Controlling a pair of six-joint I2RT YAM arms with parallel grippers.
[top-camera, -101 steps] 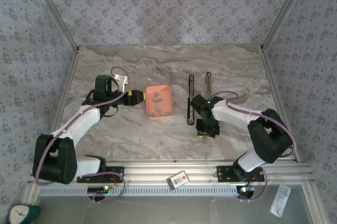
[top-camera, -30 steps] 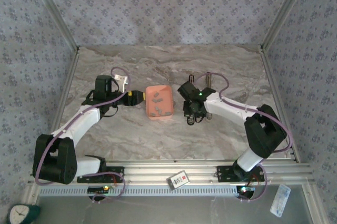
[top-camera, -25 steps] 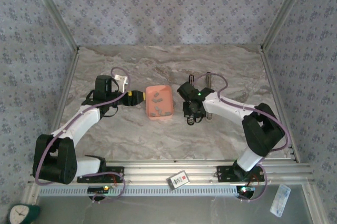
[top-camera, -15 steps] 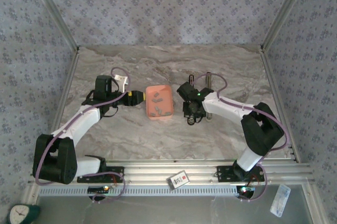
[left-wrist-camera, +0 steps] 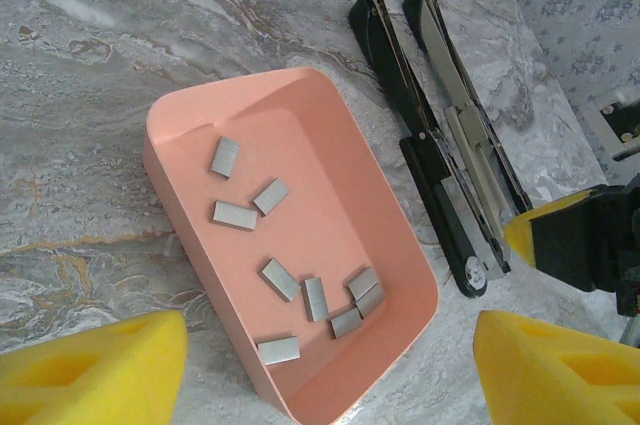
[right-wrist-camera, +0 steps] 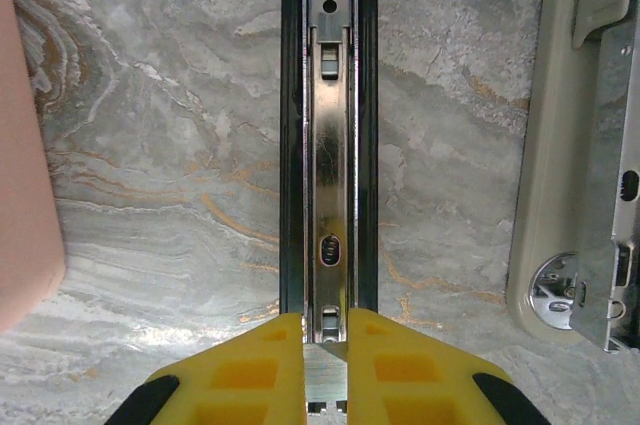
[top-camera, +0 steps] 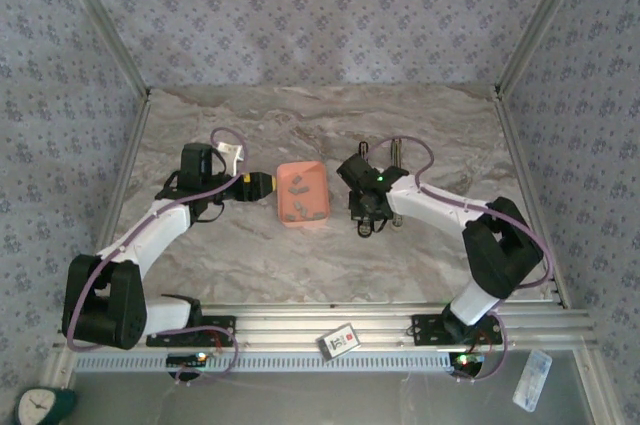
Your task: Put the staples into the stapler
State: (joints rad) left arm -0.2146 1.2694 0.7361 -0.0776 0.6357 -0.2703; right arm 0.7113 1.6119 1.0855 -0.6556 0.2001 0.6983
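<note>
The right claw (right-wrist-camera: 325,333) is pinched tight on a staple strip (right-wrist-camera: 325,370), dead over the stapler (right-wrist-camera: 329,145) channel. Keep it square and lower it straight in. Spare staples (left-wrist-camera: 281,279) lie in the tray (left-wrist-camera: 300,95) beside the stapler, and the left claw (top-camera: 262,184) gapes wide beyond.

No legible text; print on card (top-camera: 342,341) too small.
</note>
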